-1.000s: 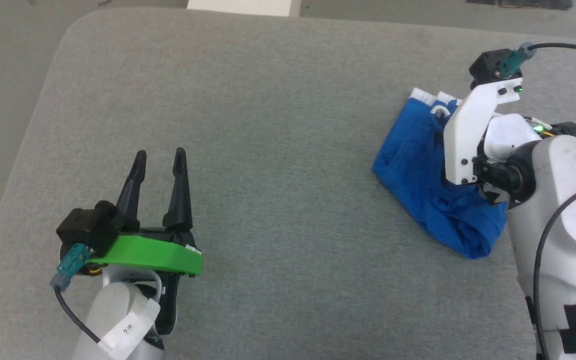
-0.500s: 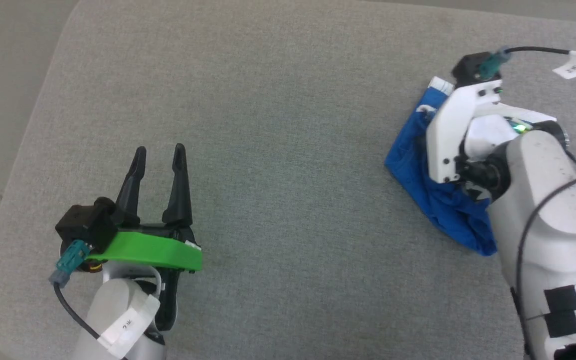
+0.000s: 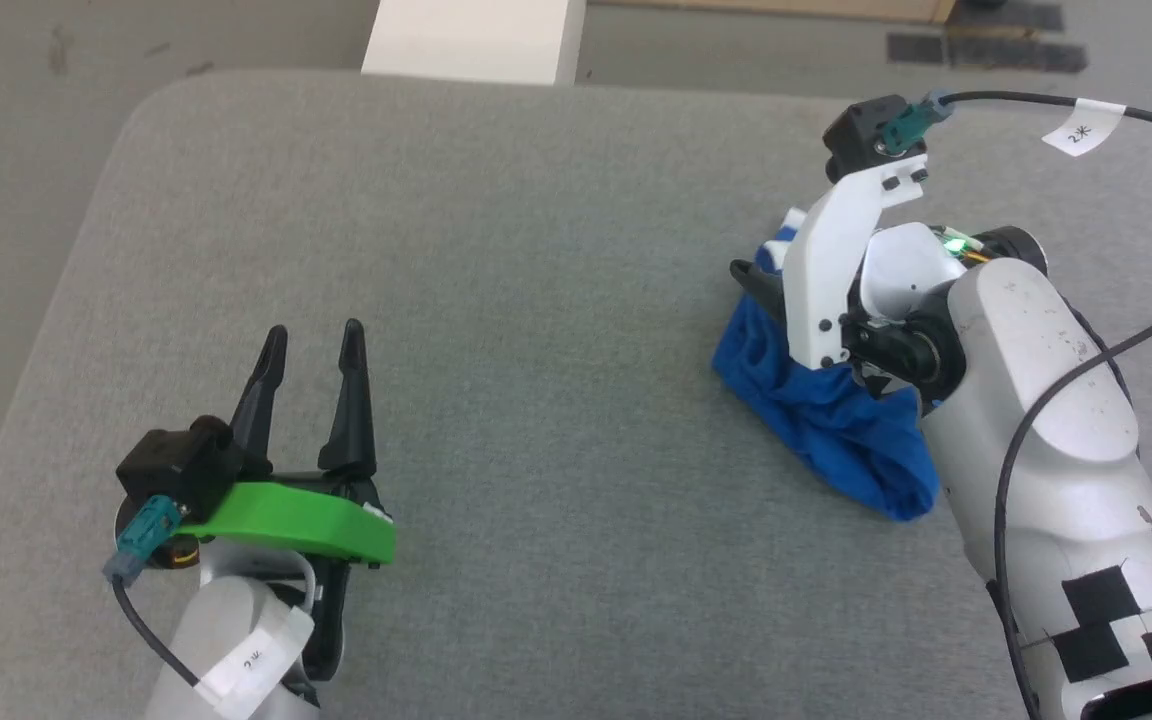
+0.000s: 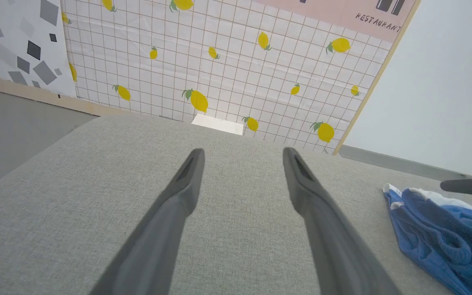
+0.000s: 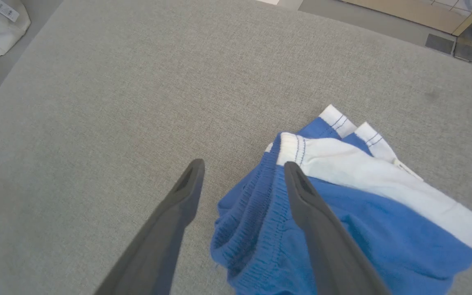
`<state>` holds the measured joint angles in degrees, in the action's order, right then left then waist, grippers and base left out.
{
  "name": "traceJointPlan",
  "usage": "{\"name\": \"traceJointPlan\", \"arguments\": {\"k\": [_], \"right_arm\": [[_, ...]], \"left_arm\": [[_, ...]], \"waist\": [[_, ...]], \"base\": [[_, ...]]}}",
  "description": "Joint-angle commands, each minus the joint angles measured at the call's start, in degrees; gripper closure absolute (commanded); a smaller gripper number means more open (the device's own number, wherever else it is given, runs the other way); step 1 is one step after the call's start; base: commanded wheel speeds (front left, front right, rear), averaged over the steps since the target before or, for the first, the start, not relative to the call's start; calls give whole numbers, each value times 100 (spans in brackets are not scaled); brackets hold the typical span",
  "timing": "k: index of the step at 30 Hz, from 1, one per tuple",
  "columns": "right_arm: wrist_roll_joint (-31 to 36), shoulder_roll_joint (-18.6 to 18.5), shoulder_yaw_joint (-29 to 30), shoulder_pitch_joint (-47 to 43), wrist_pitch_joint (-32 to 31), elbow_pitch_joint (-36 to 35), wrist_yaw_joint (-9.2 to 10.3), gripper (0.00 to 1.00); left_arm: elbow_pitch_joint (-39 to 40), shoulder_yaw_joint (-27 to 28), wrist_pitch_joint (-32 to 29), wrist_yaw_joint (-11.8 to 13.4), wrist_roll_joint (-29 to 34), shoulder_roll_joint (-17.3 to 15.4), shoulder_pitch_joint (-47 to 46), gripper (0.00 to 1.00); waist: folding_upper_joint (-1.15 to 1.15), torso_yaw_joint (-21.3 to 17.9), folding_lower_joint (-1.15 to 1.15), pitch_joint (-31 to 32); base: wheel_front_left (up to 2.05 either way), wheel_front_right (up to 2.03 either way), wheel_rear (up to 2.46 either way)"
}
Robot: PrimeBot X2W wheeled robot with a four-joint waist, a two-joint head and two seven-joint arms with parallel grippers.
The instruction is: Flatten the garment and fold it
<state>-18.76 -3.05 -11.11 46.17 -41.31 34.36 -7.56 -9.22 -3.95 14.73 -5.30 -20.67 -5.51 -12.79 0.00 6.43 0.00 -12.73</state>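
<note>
My right gripper is spread wide, holding nothing, and hangs right at the garment. One finger is over bare grey tabletop just beside the garment's edge, the other over its gathered blue waistband. Whether either tip touches cloth, I cannot tell. The garment is crumpled in a loose heap, not flat. A wide white stripe runs across its upper layer, and two white-edged hems poke out on the far side of the stripe. From the head view, my right wrist covers part of the heap, with blue folds showing on the near side and one dark finger reaching past its left edge. My left gripper is well apart from the garment, off to its left across open tabletop, fingers parted and empty, pointing away from me. From its wrist view the garment lies low at the right, ribbed blue folds with a bit of white at the far end. Beyond the garment and the tabletop's far edge stands a wall of white grid tiles printed with lemons.
</note>
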Motion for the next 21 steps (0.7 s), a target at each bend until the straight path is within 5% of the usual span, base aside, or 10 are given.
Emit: {"name": "traceJointPlan", "arguments": {"k": [1,13,21], "right_arm": [[-54,-21,-7,78,49,-21,8,0],[-933,-352,406,-213,1987,-1358,8,0],[-752,-874,1092,-1634,4602,-2423,8,0]], "left_arm": [[-17,23,27,-31,-2,-44,61,0],[96,170,1,100,-16,-233,265,0],[257,267,-75,271,-41,-330,602,0]], "waist": [[0,-268,0,347],[0,-630,0,900],[0,-894,0,1237]], "base": [[0,0,0],[0,0,0],[0,0,0]]}}
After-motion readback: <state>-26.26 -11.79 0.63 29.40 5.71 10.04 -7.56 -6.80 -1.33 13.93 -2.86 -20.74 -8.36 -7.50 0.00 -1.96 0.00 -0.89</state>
